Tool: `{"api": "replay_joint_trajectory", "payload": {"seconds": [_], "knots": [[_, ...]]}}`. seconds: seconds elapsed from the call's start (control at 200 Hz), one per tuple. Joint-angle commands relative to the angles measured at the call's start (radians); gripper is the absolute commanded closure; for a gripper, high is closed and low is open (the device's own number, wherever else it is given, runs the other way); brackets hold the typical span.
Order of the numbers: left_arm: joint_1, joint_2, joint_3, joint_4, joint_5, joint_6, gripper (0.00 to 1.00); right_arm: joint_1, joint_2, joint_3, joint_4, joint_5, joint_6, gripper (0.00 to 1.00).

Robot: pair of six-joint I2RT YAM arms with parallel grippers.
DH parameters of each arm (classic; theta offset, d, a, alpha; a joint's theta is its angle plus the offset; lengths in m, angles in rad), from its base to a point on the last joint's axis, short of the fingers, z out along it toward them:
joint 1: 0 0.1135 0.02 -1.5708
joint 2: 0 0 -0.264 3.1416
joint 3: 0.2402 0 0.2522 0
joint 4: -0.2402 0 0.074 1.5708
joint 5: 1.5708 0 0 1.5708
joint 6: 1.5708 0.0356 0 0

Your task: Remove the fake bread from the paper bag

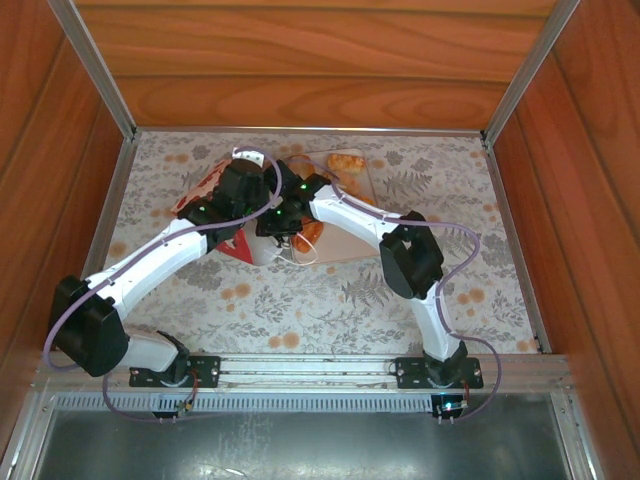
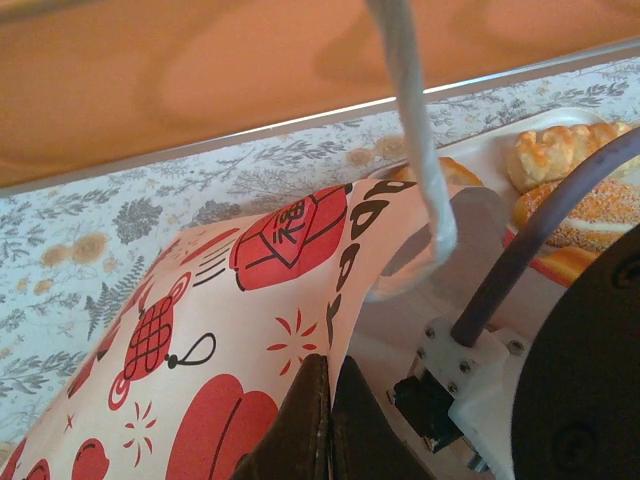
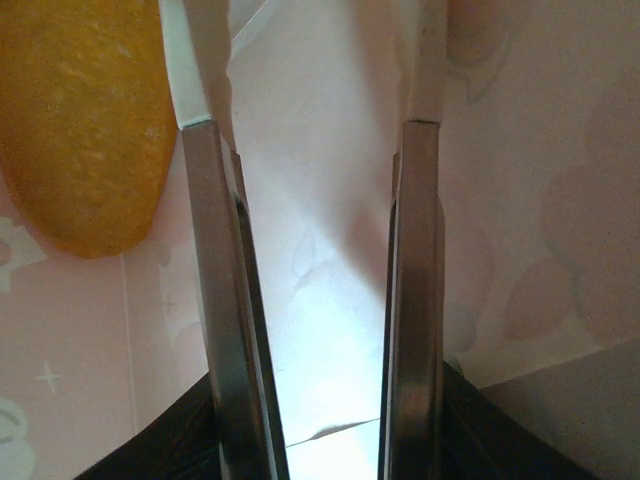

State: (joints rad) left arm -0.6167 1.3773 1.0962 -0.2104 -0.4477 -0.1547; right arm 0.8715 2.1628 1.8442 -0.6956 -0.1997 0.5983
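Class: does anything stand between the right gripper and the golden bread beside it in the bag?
Nothing visible does. The right gripper, jaws open, is inside the paper bag; the fake bread lies bare just beside the gripper.

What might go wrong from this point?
1. The left gripper is shut on just a fold of the paper bag, so the paper may slip or tear.
2. The right gripper is open with only paper between its fingers. The yellow bread lies beside one finger, not between them, so closing now would likely pinch paper.
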Motion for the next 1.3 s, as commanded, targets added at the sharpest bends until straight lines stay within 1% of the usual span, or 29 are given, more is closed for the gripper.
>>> {"api": "replay_joint_trajectory", "payload": {"seconds": [0.0,0.2,0.32,0.455,0.715,0.88,0.945,1.07,1.135,1.294], "knots": [[-0.004,0.004,0.026,0.023,0.009,-0.005,1.00,0.033,-0.062,0.000,0.037,0.001,0.016,0.54],[-0.006,-0.018,0.001,0.031,0.104,0.022,1.00,0.032,-0.018,0.052,0.028,0.008,0.017,0.54],[-0.006,-0.032,-0.009,0.032,0.135,0.032,1.00,0.030,0.008,0.086,0.017,0.017,0.021,0.53],[-0.006,-0.040,-0.012,0.033,0.152,0.038,1.00,0.027,0.028,0.112,0.008,0.028,0.032,0.52],[-0.006,-0.044,-0.009,0.032,0.155,0.040,1.00,0.020,0.082,0.188,-0.083,0.084,0.053,0.50],[-0.006,-0.050,-0.009,0.032,0.159,0.038,1.00,0.020,0.115,0.211,-0.087,0.063,0.054,0.51],[-0.006,-0.050,-0.011,0.031,0.158,0.038,1.00,0.021,0.119,0.214,-0.085,0.061,0.054,0.54],[-0.006,-0.057,-0.017,0.029,0.143,0.041,1.00,0.021,0.111,0.214,-0.092,0.081,0.048,0.66],[-0.005,-0.057,-0.018,0.026,0.124,0.041,1.00,0.020,0.100,0.209,-0.094,0.086,0.040,0.72],[-0.005,-0.046,-0.013,0.006,0.047,0.025,1.00,0.020,0.043,0.172,-0.078,0.090,0.013,0.83]]}}
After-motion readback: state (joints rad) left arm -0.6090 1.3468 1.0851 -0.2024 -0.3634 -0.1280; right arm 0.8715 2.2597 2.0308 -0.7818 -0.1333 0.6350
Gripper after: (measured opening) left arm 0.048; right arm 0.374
